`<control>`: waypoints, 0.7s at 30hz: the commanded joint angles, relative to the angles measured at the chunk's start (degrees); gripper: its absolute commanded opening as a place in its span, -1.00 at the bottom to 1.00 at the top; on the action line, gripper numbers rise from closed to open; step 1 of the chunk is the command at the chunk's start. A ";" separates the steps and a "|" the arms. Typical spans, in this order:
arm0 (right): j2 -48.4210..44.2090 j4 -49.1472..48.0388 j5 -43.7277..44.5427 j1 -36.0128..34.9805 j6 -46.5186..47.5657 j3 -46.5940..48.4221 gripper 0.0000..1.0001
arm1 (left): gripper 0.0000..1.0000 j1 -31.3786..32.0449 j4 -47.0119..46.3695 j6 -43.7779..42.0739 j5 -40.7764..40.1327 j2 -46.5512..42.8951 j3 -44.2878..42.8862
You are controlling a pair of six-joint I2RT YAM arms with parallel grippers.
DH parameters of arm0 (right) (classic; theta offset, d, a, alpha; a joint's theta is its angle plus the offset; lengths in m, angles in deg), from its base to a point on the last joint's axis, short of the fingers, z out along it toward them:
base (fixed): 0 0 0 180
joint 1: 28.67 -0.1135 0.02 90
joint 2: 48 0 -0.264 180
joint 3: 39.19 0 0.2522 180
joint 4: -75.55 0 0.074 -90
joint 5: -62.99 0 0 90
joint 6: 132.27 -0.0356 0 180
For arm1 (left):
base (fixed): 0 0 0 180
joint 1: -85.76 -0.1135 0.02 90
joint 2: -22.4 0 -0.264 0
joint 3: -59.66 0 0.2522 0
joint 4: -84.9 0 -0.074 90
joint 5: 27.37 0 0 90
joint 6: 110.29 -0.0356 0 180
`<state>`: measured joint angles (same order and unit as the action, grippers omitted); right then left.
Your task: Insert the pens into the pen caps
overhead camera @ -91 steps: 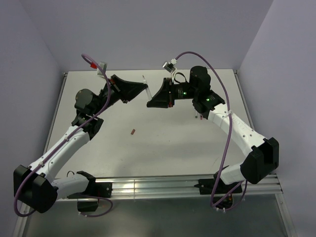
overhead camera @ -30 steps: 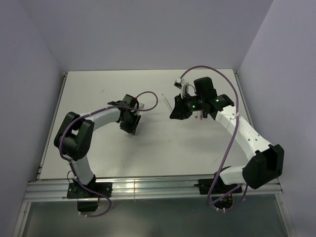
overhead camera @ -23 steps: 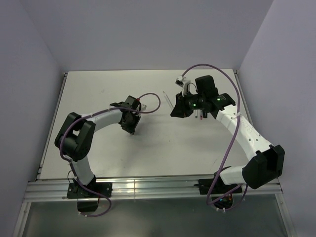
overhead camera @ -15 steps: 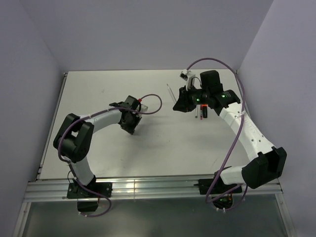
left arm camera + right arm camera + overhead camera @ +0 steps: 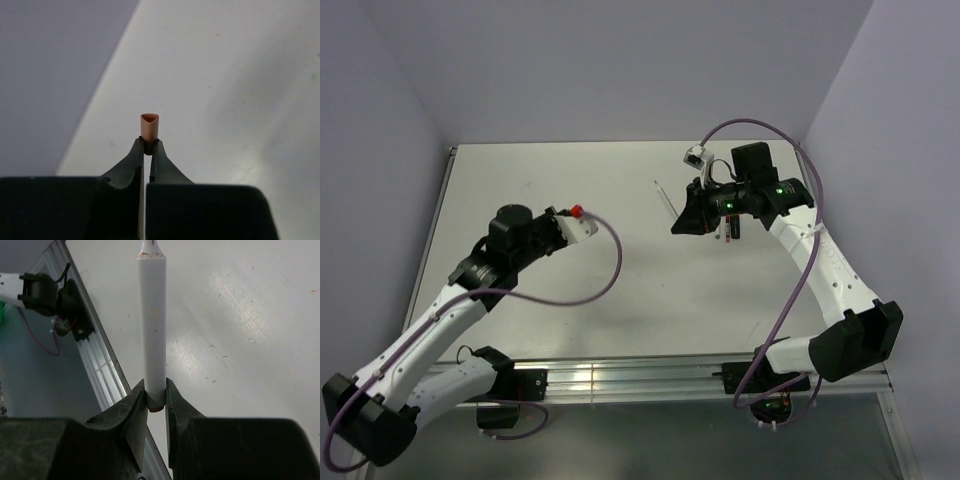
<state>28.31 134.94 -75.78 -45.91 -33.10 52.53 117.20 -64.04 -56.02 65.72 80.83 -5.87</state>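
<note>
Left wrist view shows the left gripper (image 5: 148,148) clenched on a small brownish-red cap (image 5: 149,127); the right gripper (image 5: 155,396) grasps a white pen (image 5: 152,325) by its end

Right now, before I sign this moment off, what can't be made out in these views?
1. The brownish-red cap, pinched by the left gripper, jaws shut: in the top view it is hidden behind the left arm.
2. The white pen in the right gripper: in the right wrist view its tip is cut off by the top edge.
3. The loose pens: in the top view they are mostly under the right arm; count unclear.
</note>
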 commanded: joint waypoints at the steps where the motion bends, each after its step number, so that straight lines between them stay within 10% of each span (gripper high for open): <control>1: 0.68 4.99 -4.67 -1.22 4.80 0.88 -1.00 | -0.99 0.11 -11.22 -21.81 3.49 -6.45 6.93; 12: 7.62 18.79 3.42 -13.17 12.45 4.40 -1.00 | -0.99 1.78 -35.92 -53.72 14.92 -24.15 30.23; 21: 10.52 20.03 4.82 -19.76 11.40 8.27 -1.00 | -0.99 7.49 -31.19 -57.71 18.26 -24.95 29.27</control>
<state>38.41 153.71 -72.00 -63.63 -22.26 57.62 123.17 -94.37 -110.84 80.56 55.98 25.39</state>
